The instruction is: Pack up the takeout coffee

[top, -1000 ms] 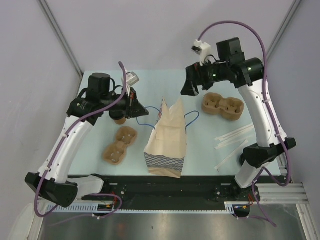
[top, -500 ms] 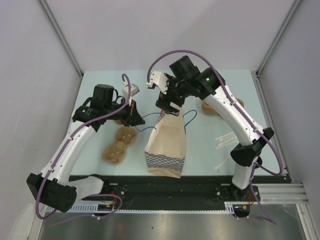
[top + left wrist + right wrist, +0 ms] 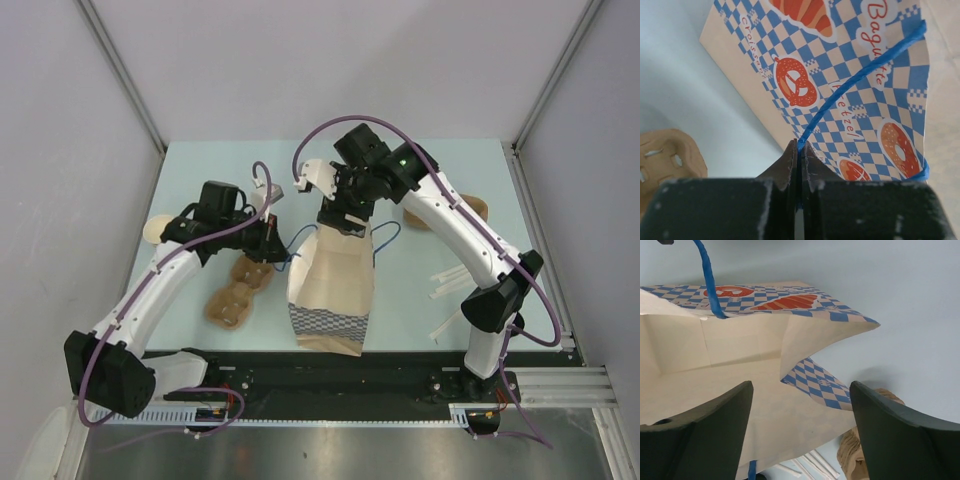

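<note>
coffee cup with its black lid cannot be made out in any view, so its place cannot be told. a paper bag (image 3: 335,285) stands open mid counter (image 3: 200,165). the left gripper (image 3: 799,150) is pressed together on the bag's blue handle (image 3: 860,80). the right gripper (image 3: 800,385) hangs spread wide just over the bag's mouth. a cup carrier (image 3: 238,290) lies left of the bag, partly under the left arm. a second carrier (image 3: 479,207) is half hidden behind the right arm. straws (image 3: 455,280) lie to the bag's right.

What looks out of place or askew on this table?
The paper bag stands upright, its mouth lopsided because the left claw pinches one blue handle and holds it out sideways. White straws lie scattered at the right.
</note>
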`<act>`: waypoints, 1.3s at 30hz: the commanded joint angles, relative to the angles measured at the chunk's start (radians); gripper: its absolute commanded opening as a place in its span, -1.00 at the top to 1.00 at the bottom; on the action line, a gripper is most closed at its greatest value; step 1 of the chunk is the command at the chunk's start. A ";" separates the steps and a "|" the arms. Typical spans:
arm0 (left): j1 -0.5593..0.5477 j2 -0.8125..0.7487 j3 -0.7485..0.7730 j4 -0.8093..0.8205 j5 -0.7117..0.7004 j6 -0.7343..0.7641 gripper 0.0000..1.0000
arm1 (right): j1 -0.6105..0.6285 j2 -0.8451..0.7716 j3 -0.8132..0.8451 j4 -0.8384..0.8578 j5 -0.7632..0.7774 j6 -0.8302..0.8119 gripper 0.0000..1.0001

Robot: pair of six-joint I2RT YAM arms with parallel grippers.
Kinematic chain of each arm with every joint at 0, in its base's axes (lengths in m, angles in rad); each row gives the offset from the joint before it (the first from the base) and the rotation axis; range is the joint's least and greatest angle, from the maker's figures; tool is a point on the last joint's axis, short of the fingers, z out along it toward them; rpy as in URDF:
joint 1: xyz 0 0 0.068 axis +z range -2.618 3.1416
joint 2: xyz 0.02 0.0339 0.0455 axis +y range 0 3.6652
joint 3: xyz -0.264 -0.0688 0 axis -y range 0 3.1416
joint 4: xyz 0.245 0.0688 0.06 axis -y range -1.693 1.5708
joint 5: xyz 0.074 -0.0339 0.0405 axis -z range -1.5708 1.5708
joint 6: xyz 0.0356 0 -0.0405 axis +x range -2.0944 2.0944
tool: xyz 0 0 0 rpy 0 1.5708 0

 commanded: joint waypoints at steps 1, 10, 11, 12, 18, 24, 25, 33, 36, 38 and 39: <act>0.005 -0.017 0.006 0.071 0.081 -0.028 0.77 | -0.014 -0.042 0.006 0.022 0.025 0.002 -0.54; 0.007 -0.093 0.089 0.057 0.079 0.000 -0.18 | -0.048 -0.034 -0.025 0.039 0.028 -0.036 0.12; 0.008 -0.103 0.100 0.051 0.079 0.007 -0.22 | -0.054 -0.032 -0.028 0.041 0.032 -0.041 0.19; 0.016 -0.107 0.111 0.042 0.079 0.009 -0.27 | -0.065 -0.028 -0.025 0.042 0.032 -0.043 0.24; 0.135 -0.195 0.169 0.030 0.154 0.070 -0.79 | -0.095 -0.017 0.012 0.054 0.027 -0.041 1.00; 0.286 -0.253 0.186 0.033 0.291 0.167 -0.99 | -0.099 -0.015 0.029 0.067 0.007 -0.049 1.00; 0.297 -0.258 0.189 0.028 0.307 0.190 -0.99 | -0.099 -0.014 0.029 0.065 0.006 -0.047 1.00; 0.392 -0.190 0.210 -0.079 0.216 0.525 -0.99 | -0.105 -0.037 0.006 0.097 -0.005 -0.062 1.00; 0.435 -0.085 0.233 -0.180 0.181 0.764 -0.97 | -0.105 -0.035 0.014 0.100 -0.007 -0.059 1.00; 0.461 -0.029 0.220 -0.210 0.206 0.875 -0.92 | -0.106 -0.038 0.012 0.103 -0.010 -0.058 1.00; 0.464 -0.014 0.195 -0.208 0.204 0.967 -0.91 | -0.106 -0.040 0.014 0.104 -0.014 -0.058 1.00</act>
